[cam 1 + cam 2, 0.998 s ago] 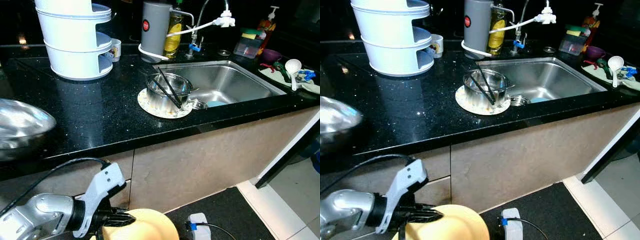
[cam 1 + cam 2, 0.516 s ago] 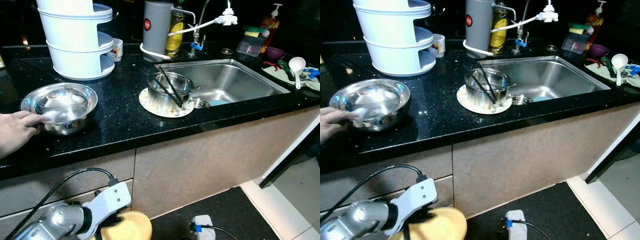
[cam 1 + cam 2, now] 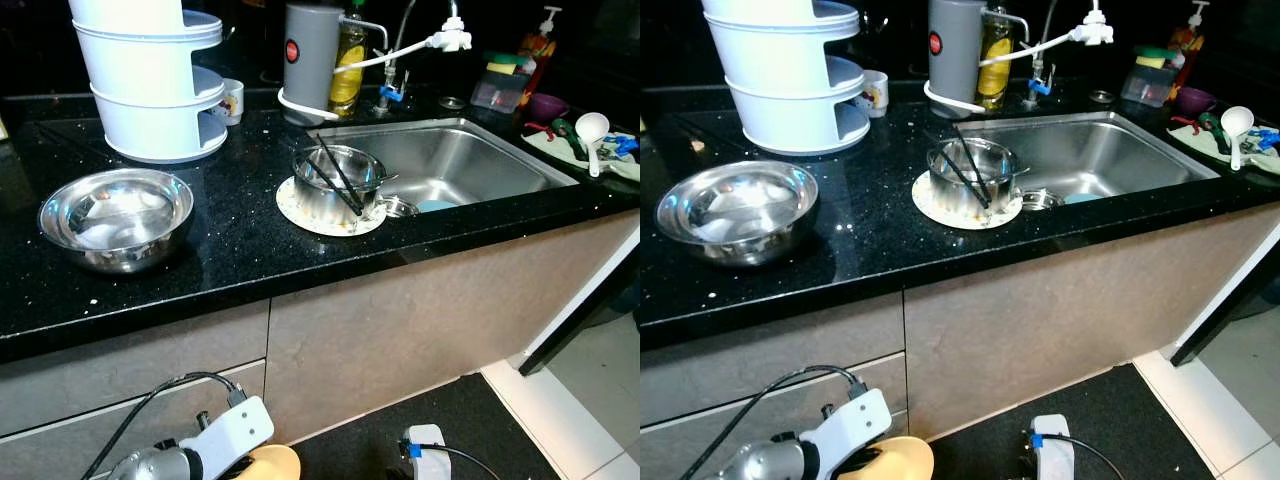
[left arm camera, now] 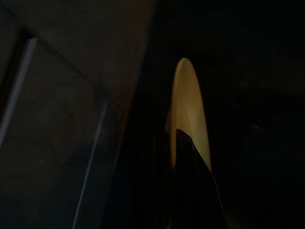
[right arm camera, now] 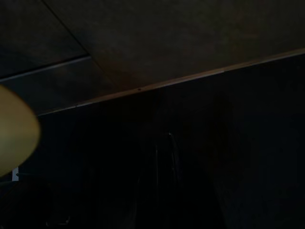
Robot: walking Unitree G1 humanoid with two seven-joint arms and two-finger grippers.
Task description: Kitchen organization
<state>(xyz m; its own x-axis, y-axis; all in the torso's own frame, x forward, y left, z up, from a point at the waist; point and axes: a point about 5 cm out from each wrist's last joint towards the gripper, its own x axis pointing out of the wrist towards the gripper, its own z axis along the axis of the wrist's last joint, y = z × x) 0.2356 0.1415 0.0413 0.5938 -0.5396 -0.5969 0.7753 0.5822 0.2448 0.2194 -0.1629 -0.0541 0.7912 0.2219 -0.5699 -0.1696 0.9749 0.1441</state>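
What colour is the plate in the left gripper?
Pale yellow plate, clearest in the left wrist view, held by the left gripper.

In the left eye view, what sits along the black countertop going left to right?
Shiny steel mixing bowl → small steel pot with black chopsticks on a round white plate → stainless steel sink basin → white ladle at the far right.

Yellow plate (image 4: 187, 112) — held edge-on, low before cabinet.

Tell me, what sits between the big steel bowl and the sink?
A small pot with black chopsticks, standing on a round mat beside the sink, seen from the head cameras.
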